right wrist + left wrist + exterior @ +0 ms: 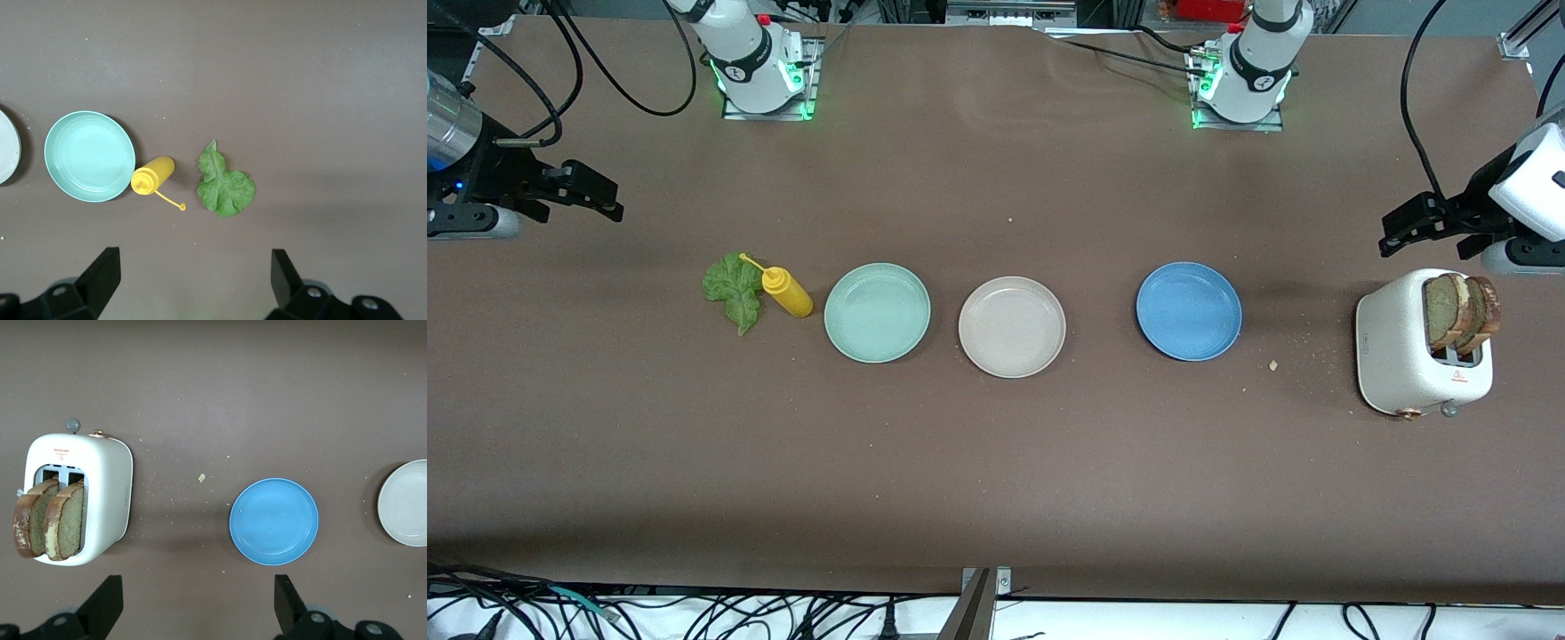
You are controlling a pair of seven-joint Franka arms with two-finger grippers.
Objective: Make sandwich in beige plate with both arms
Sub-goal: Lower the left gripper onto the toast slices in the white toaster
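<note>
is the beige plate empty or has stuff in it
Empty. The beige plate shows only bare surface; both bread slices stand in the toaster.

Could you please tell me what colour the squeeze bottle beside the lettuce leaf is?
Yellow: the squeeze bottle shows best in the right wrist view.

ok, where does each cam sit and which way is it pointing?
Front: high across the table, facing both arm bases; beige plate central, both arms show.
Left wrist: above the toaster and blue plate, looking down; left end effector open.
Right wrist: above the lettuce and mustard bottle; right end effector open.
Both wrist views catch the beige plate's edge.
</note>
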